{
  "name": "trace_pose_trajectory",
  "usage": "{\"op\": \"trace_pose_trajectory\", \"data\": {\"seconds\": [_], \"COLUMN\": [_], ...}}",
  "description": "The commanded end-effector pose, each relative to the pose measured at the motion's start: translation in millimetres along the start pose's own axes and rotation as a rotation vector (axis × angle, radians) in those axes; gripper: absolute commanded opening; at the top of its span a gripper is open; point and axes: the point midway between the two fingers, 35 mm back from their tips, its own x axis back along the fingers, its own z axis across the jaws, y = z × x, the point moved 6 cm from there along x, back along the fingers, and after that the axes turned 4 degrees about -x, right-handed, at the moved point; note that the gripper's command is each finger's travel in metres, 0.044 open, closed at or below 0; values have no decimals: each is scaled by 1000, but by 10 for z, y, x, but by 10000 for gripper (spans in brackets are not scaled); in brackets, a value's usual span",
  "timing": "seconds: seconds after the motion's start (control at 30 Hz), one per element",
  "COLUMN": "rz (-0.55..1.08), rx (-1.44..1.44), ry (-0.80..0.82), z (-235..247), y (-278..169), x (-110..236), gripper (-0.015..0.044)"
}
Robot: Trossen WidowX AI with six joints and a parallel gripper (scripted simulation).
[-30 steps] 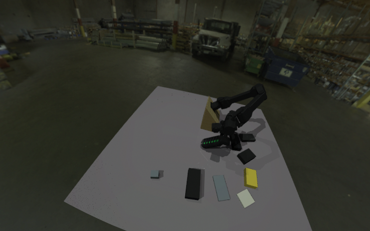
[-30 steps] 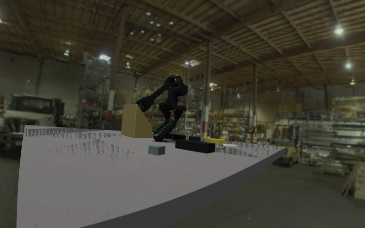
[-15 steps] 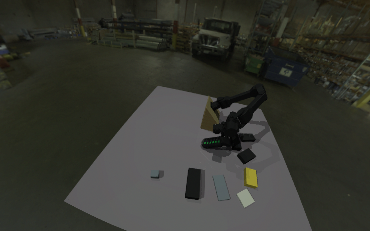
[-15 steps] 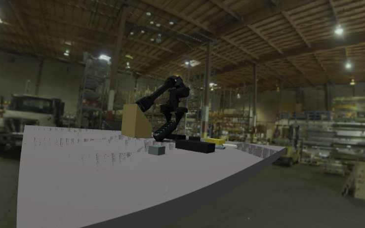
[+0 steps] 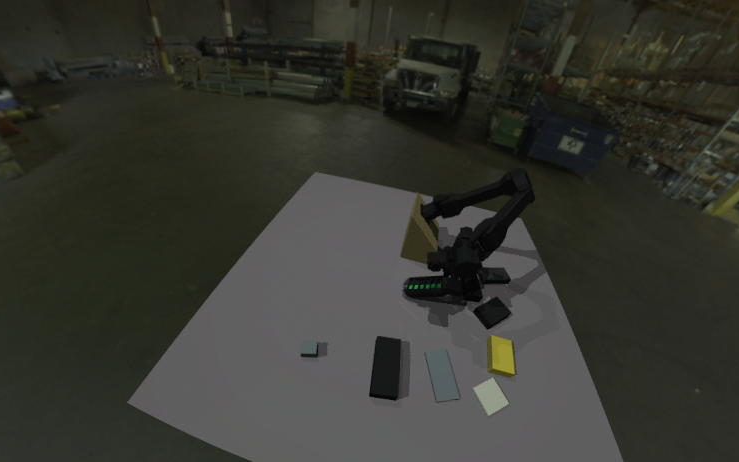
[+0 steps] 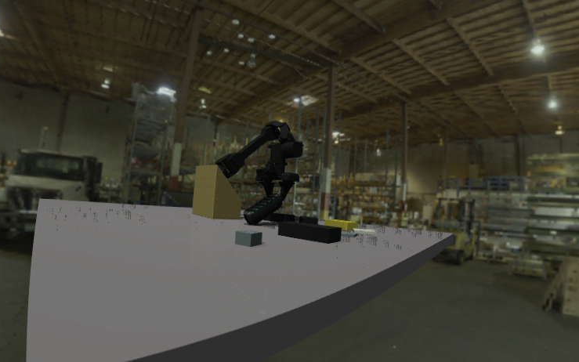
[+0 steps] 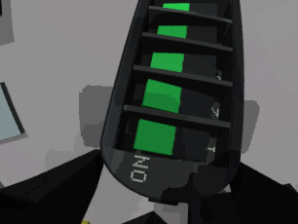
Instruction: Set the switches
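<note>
The dark grey controller unit (image 5: 424, 286) (image 6: 262, 208) (image 7: 195, 177) is tilted, its far end low at the bench (image 5: 280, 286) (image 6: 124, 278) and its near end raised. My gripper (image 5: 457, 285) (image 6: 276, 200) (image 7: 167, 164) is shut on this near end, one finger on each side. The switch side faces up toward the wrist camera. In the wrist view, "ON" is printed at the near end on the left, green halves are on the left and dark halves on the right. The farthest switch is out of that view. I cannot tell for certain which ends are pressed. The underside label is hidden.
A wooden wedge block (image 5: 415, 241) (image 6: 210, 193) stands beside the unit. Black blocks (image 5: 492, 312) lie near the arm base. A long black block (image 5: 386, 367) (image 6: 309, 232), blue-grey plate (image 5: 442, 375), yellow block (image 5: 501, 355), cream tile (image 5: 490, 396) and small grey-blue block (image 5: 309, 348) lie farther off.
</note>
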Motion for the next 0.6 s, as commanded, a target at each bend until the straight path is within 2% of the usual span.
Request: {"op": "trace_pose_trajectory", "data": {"seconds": [0.0, 0.57], "rz": [-17, -17], "rx": [-15, -15], "ry": [-14, -14], "z": [-42, -48], "y": [27, -50], "x": [-69, -174], "gripper": [338, 338]}}
